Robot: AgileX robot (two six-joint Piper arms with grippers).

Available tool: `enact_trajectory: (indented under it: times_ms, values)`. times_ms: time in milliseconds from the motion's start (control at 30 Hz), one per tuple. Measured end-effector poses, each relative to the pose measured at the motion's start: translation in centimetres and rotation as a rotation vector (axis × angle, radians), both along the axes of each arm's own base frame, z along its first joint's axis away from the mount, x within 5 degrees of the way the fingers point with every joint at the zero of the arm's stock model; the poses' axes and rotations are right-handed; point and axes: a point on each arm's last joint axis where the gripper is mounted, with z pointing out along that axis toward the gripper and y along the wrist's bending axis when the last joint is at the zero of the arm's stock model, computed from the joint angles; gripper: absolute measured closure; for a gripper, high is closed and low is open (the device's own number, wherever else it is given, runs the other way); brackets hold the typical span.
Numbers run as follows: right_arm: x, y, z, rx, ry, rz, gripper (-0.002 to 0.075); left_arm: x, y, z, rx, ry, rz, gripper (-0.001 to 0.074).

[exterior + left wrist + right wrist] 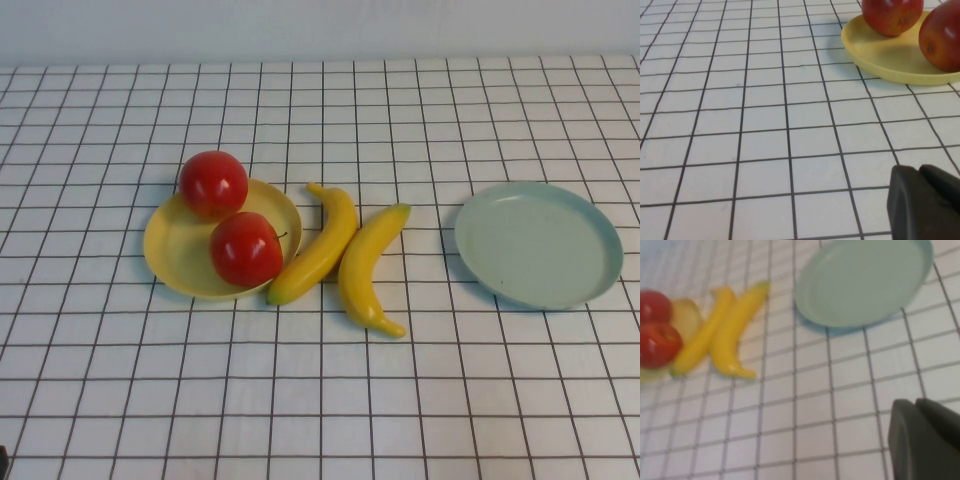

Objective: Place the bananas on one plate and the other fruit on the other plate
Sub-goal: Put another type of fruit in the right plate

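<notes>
On the checked tablecloth (320, 400), the pale yellow plate (175, 250) sits to the robot's left with both red apples on it: the far apple (213, 184) rests on the far rim, the near apple (246, 249) toward the plate's right side. Just right of that plate lie the two bananas, side by side on the cloth: the left banana (318, 246) has its near tip against the yellow plate's edge, and the right banana (368, 268) lies close beside it. Well apart to the right is the pale blue-green plate (540, 243), with nothing on it.

From overhead neither claw shows. Only the wrist cameras catch them: the left gripper (925, 202) hangs above bare cloth near the yellow plate (880, 57), clenched with nothing in it; the right gripper (922, 437) hovers over the cloth near the blue-green plate (862, 282), likewise clenched and holding nothing. Its camera also takes in the bananas and apples beyond.
</notes>
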Motion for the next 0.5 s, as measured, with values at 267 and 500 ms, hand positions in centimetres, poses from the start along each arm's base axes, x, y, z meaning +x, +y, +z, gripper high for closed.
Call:
enact_trajectory:
  times_ms: [267, 500]
  values:
    - [8.2, -0.6, 4.2, -0.225, 0.444, 0.138, 0.0741, 0.0, 0.0, 0.0, 0.002, 0.000, 0.000, 0.0738]
    - [16.1, 2.6, 4.6, -0.396, 0.607, 0.281, 0.0741, 0.0, 0.0, 0.0, 0.002, 0.000, 0.000, 0.0738]
